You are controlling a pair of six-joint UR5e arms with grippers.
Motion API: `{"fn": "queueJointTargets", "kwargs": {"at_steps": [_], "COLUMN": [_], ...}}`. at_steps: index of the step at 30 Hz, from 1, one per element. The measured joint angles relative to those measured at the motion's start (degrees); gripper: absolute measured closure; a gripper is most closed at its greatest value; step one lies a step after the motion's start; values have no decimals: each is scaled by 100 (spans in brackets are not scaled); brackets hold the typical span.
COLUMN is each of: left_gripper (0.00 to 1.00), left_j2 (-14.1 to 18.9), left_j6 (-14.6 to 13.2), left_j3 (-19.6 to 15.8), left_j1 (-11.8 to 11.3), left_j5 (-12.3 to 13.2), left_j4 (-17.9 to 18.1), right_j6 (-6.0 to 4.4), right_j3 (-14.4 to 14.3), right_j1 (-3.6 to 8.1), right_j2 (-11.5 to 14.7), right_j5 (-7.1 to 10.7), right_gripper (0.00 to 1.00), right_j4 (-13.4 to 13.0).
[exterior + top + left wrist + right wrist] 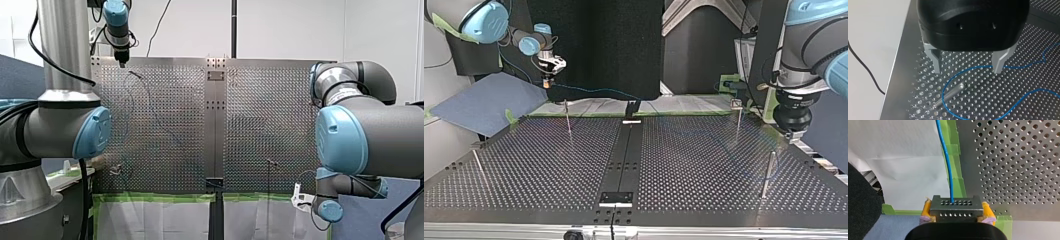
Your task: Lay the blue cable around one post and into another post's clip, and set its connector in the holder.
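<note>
My right gripper is shut, its yellow pads clamped on the grey connector, with the blue cable running out ahead over green tape. At the top view's left, that right gripper hovers off the table's far edge while the cable stretches toward the middle. My left gripper is open above the plate, its metal fingers either side of a cable loop that curls around a thin post. At the top view's right, my left gripper hangs beside that post.
More posts stand on the perforated table: one near my right gripper, one at the left edge, one with a clip on top. A black fixture sits on the centre strip. White paper and green tape border the plate.
</note>
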State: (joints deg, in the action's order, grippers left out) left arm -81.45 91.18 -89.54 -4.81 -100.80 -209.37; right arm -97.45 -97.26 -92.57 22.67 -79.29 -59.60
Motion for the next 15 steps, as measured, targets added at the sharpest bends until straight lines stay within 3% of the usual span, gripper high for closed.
{"fn": "queueJointTargets", "kwargs": {"at_steps": [15], "left_gripper": [0], "left_j2": [2], "left_j6": [4], "left_j3": [-1], "left_j1": [63], "left_j5": [6], "left_j4": [0], "right_j6": [-1], "right_j3": [0], "right_j1": [-1], "right_j2": [1], "right_j5": [0], "right_gripper": [100], "right_j4": [0]}}
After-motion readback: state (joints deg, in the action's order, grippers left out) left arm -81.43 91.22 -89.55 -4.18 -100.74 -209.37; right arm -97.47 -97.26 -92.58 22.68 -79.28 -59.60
